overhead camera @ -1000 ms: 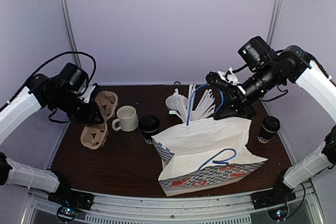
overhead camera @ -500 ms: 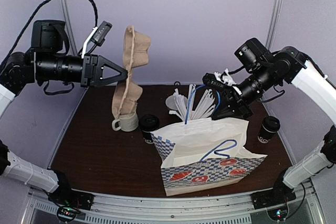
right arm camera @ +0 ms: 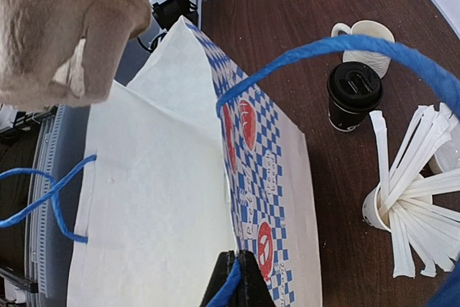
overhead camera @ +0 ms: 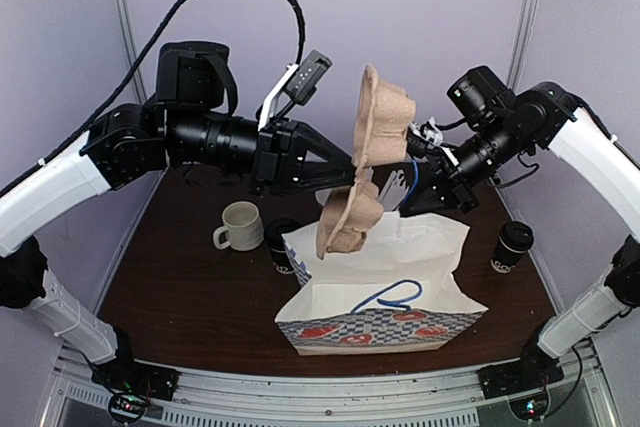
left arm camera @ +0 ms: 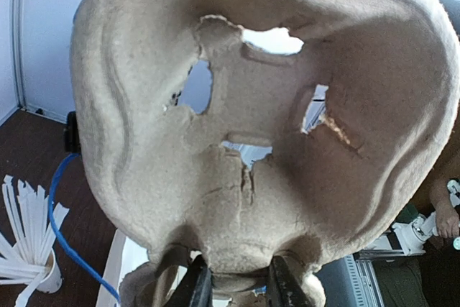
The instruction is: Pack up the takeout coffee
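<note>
Left gripper (left arm camera: 239,285) is pinched on the waist of a pulp carrier (overhead camera: 385,122); right gripper (right arm camera: 231,278) is clamped on the blue handle (right arm camera: 323,52) of the bag (overhead camera: 380,267), lifting that side so the mouth gapes. Neither holds a cup. Both cups stand lidded on the tabletop (overhead camera: 190,277), well below the grippers: one cup (overhead camera: 283,243) below the left gripper, touching or just beside the bag's left flank, the other cup (overhead camera: 513,244) below and to the outer side of the right gripper, apart from the bag. The left arm is nearer the first, the right arm nearer the second. The carrier hangs with its long axis upright, its lower pocket just over the bag's mouth and between the two grippers, so the coming move looks like a straight drop into the bag; an upright carrier cannot seat cups, so it would need laying flat. A mug (overhead camera: 238,225) sits beside the left cup
</note>
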{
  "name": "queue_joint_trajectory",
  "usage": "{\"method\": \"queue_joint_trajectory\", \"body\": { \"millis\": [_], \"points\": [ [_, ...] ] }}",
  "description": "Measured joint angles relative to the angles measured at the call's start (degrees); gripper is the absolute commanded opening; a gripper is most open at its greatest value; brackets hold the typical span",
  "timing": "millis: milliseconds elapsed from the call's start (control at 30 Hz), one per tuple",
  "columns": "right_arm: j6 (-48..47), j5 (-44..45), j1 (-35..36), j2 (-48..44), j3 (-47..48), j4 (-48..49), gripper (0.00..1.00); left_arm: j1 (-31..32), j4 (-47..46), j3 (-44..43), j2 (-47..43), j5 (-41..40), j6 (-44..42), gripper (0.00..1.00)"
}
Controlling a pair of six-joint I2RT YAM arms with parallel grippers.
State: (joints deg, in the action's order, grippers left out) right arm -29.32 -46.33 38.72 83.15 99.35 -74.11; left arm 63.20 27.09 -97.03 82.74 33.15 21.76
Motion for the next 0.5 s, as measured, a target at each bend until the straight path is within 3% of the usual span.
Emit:
{"method": "queue_joint_trajectory", "body": {
  "millis": [200,500],
  "points": [
    [0.79,-2.58,-0.66,0.0,0.96,-0.35,0.0,2.58,-2.75,0.04,3.85,2.47,-3.19,0.24],
    [0.59,-5.81,-1.4,0.0,1.07,-2.19,0.0,3.76,3.65,0.98,7.58,-0.26,-10.84,0.23]
  ]
}}
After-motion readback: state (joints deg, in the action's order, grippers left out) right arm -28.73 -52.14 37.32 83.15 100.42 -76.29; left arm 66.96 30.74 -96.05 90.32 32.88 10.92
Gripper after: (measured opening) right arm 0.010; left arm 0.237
